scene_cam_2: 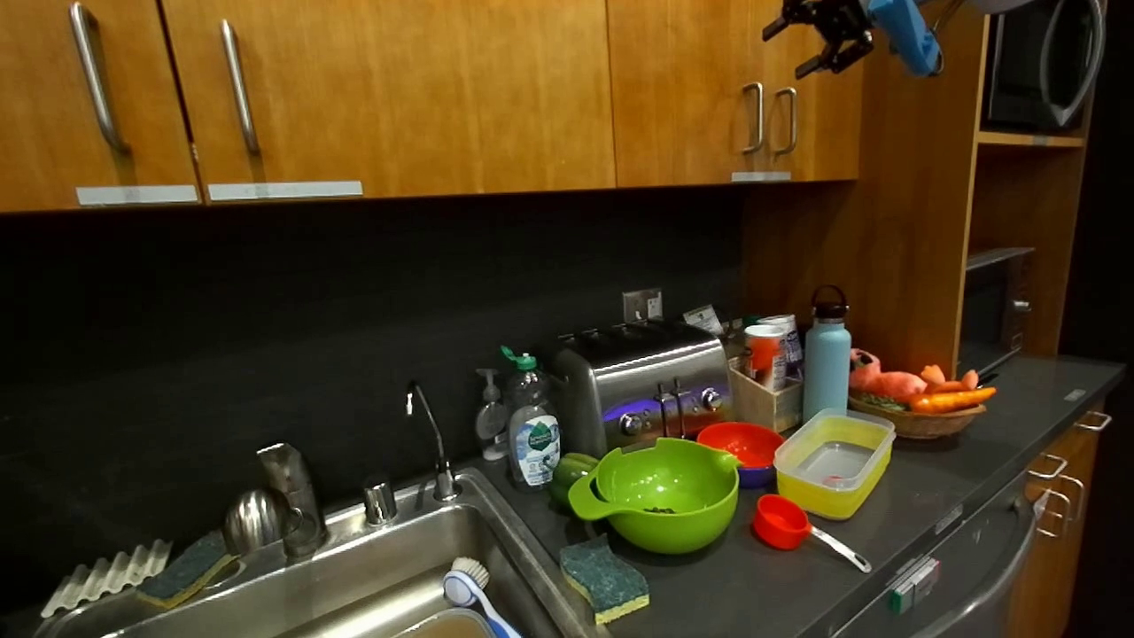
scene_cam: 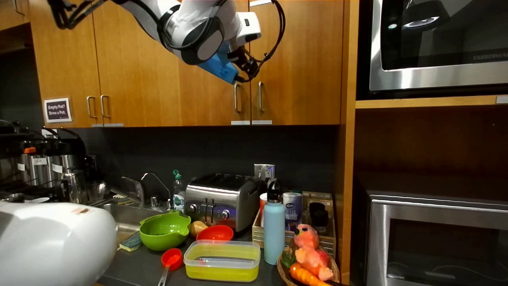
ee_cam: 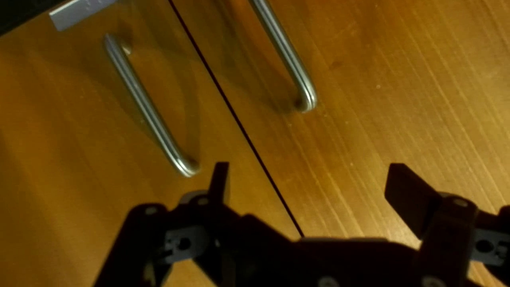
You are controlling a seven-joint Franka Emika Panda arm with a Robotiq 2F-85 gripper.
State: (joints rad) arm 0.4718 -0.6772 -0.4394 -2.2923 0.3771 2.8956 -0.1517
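Observation:
My black gripper (ee_cam: 309,164) stands open in the wrist view, its two fingers wide apart and only wood grain and a dark door seam visible between them. Ahead of it are two closed wooden cabinet doors with metal bar handles. One handle (ee_cam: 147,107) ends close to the left finger (ee_cam: 219,183) in the picture, with no contact visible. The second handle (ee_cam: 285,52) lies higher up, partly cut off by the frame. In an exterior view the gripper (scene_cam_2: 790,51) hangs up by the upper cabinets, above the paired handles (scene_cam_2: 753,117). In another exterior view the gripper (scene_cam: 248,65) is partly hidden.
Below, the counter holds a toaster (scene_cam: 222,198), a blue bottle (scene_cam: 274,230), a green bowl (scene_cam_2: 673,523), a yellow container (scene_cam_2: 833,470), a red scoop (scene_cam_2: 781,523) and a basket (scene_cam_2: 930,424) of toys. A sink (scene_cam_2: 354,602) and microwaves (scene_cam: 436,238) flank these.

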